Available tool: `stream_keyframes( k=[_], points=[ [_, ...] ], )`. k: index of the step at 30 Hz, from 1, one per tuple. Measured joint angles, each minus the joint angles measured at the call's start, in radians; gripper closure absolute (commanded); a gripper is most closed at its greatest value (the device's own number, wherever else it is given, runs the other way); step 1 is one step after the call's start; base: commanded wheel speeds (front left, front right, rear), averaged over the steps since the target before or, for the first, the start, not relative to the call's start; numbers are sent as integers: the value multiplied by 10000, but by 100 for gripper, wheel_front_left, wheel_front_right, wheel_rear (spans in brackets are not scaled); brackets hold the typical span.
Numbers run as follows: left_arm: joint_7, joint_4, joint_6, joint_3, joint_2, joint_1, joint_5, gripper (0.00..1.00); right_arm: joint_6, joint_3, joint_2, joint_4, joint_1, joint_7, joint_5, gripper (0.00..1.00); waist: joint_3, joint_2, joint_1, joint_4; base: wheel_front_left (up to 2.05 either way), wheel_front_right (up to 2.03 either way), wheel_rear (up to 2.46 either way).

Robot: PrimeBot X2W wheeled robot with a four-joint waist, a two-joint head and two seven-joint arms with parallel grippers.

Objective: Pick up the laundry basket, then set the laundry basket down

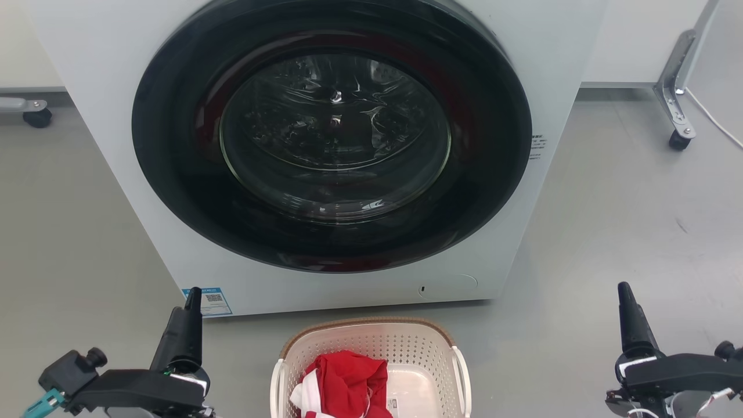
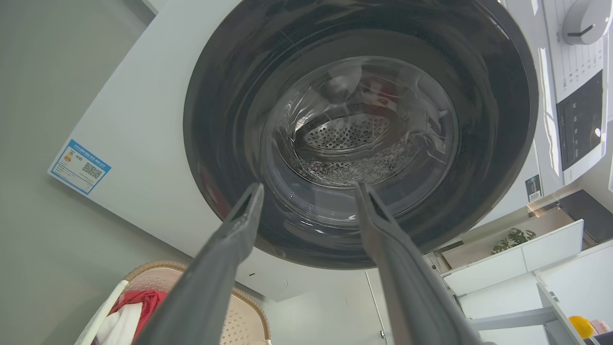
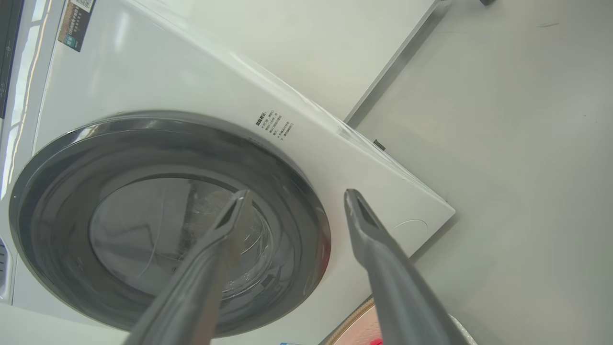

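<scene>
Left tool (image 2: 309, 187) spread, cream perforated laundry basket (image 1: 418, 348)

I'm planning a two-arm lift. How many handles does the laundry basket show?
2. On the laundry basket, the left handle runs down its left side, the right handle down its right side. The basket's near end is cut off, so more may be hidden.

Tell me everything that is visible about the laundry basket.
The laundry basket is cream-white plastic, rounded-rectangular, with perforated walls, a brown woven-look rim and a white handle on each side. It stands upright on the grey floor in front of the washing machine, holding red and white cloth.
</scene>
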Motion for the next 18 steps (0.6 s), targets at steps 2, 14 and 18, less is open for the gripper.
stream_keyframes(
  k=[2,14,18],
  points=[
    [-29,-36,52,-58,33,-15,163,0,-46,46,-27,-25,-57,-29,-219,0,2,0,0,2,0,0,0],
    [-449,-600,522,-686,399,-162,2592,0,-456,874,-485,-314,-194,-443,-2828,0,-4,0,0,19,0,0,0],
    [-550,-744,648,-886,468,-162,3302,0,-571,1116,-610,-382,-269,-616,-3620,0,3,0,0,26,0,0,0]
  ],
)
